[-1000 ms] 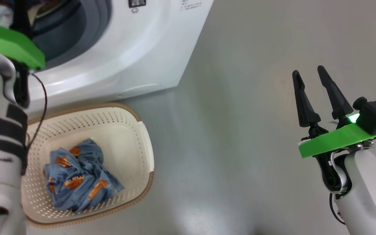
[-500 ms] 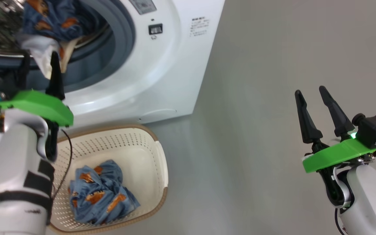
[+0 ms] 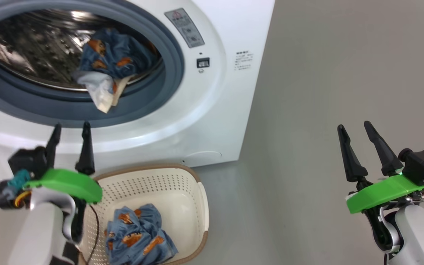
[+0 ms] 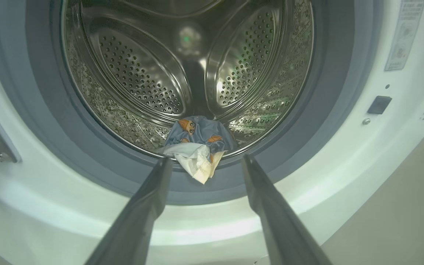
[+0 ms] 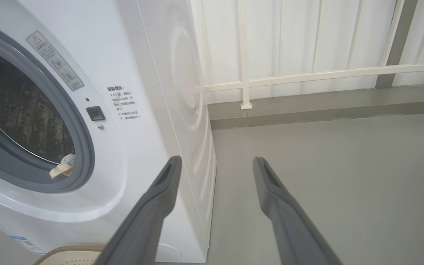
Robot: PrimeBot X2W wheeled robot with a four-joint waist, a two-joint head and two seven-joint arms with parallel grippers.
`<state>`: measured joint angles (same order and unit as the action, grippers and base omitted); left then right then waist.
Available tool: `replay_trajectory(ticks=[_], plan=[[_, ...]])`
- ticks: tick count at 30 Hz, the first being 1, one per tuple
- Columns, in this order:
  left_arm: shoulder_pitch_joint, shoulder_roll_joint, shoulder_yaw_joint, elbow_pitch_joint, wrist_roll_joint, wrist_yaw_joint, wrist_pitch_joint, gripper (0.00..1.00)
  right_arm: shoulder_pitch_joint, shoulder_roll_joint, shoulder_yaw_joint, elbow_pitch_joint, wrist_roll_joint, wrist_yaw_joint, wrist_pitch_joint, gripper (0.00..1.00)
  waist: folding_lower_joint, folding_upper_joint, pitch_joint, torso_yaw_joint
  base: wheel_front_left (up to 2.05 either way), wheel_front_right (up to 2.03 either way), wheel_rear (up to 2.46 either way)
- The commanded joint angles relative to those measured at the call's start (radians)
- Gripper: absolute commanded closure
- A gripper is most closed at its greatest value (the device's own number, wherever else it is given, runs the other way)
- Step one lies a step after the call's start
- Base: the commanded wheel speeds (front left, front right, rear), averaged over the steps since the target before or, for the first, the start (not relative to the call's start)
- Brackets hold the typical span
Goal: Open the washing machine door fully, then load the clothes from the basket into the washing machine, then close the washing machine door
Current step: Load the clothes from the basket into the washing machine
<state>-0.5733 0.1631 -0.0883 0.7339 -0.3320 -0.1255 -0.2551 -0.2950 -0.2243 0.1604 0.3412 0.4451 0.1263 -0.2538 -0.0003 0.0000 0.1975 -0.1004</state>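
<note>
Grey floor (image 3: 326,73), bare to the right of the washing machine (image 3: 215,121); white railing (image 5: 307,73) behind.

- Drum (image 4: 142,73) mouth uncovered. Some clothes (image 3: 116,55) lie at its front lip. A white cloth (image 4: 195,165) droops over the lip onto the grey-blue rubber ring (image 3: 171,73).
- Second bundle (image 3: 138,235), blue with bears, sits in the basket (image 3: 202,206) on the floor, close against the machine's foot.
- Left end effector (image 3: 71,126): fingers spread wide, nothing between them, above the basket's back-left rim, aimed at the ring just under the drooping cloth.
- Right end effector (image 3: 354,125): wide and empty too, well off to the right over bare floor.

Risks, my judgement:
- The drooping cloth is the worry. If left on the ring, it would be pinched when the washing machine door swings shut, or slide out.
- Pushing the next bundle in low could drag the cloth further out.
- A shallow pinch on the crumpled bundle may lift only part, and the trailing fabric could snag the basket rim.

Room:
- The drum opening is broad, and wider than the spread fingers.
- The tight spot is the basket wall against the machine front.
- A straight-down reach into the basket's middle looks free.
</note>
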Motion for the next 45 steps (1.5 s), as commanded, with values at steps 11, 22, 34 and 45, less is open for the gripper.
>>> replay_trajectory(ticks=[11, 22, 34, 45], plan=[[0.162, 0.01, 0.05, -0.178, 0.001, 0.01, -0.007, 0.0, 0.036, -0.033, 0.012, -0.02, 0.016, 0.004, -0.008, 0.0, 0.0003, 0.0, -0.076, 0.051, 0.0, 0.0, 0.0], [0.315, -0.001, 0.067, -0.317, 0.009, 0.034, -0.007, 0.0, 0.07, -0.041, 0.012, -0.018, 0.017, 0.004, -0.008, 0.0, 0.0003, 0.0, -0.117, 0.057, 0.0, 0.0, 0.0], [0.334, -0.005, 0.054, -0.344, 0.0, 0.047, 0.0, 0.0, 0.071, -0.05, 0.029, -0.014, 0.018, 0.004, -0.008, 0.0, 0.0003, 0.0, -0.12, 0.058, 0.0, 0.0, 0.0], [0.333, -0.01, 0.038, -0.342, -0.007, 0.054, 0.009, 0.0, 0.064, -0.057, 0.037, -0.012, 0.023, 0.004, -0.008, 0.0, 0.0003, 0.0, -0.107, 0.054, 0.0, 0.0, 0.0]])
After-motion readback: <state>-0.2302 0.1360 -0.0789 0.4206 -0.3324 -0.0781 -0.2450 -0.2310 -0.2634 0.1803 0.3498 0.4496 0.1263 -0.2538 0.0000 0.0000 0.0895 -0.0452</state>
